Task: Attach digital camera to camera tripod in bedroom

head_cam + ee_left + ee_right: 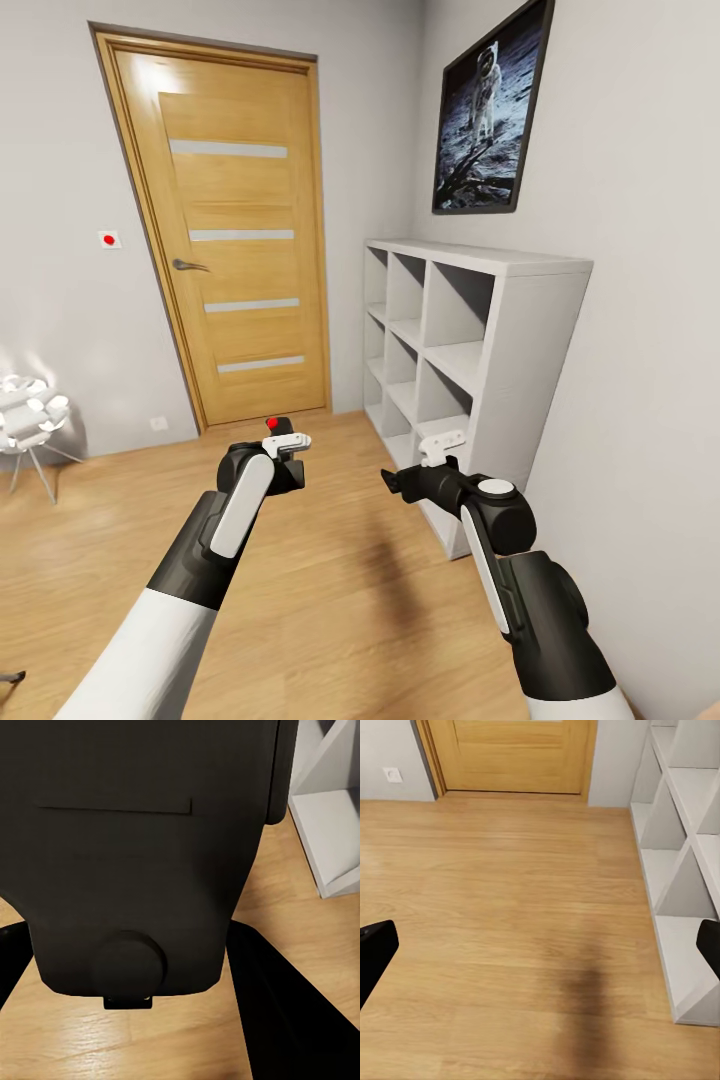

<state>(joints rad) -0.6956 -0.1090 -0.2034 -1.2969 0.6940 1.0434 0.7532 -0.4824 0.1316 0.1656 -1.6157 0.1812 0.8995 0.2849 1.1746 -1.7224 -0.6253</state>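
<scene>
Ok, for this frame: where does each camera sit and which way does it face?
Head view: on the head, looking forward and down at a wooden door and white shelf unit; both arms show.
Left wrist view: by the left end effector, which is shut on the digital camera.
Right wrist view: by the open right end effector, over the wooden floor.
All share floor and shelf unit.

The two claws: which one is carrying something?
The left claw: it grips the black digital camera with the red button. The right claw is open and empty.

Light wooden floor [330, 590] is seen throughout. A white cube shelf [470, 370] and a white lamp [25, 415] are stood on it.
</scene>
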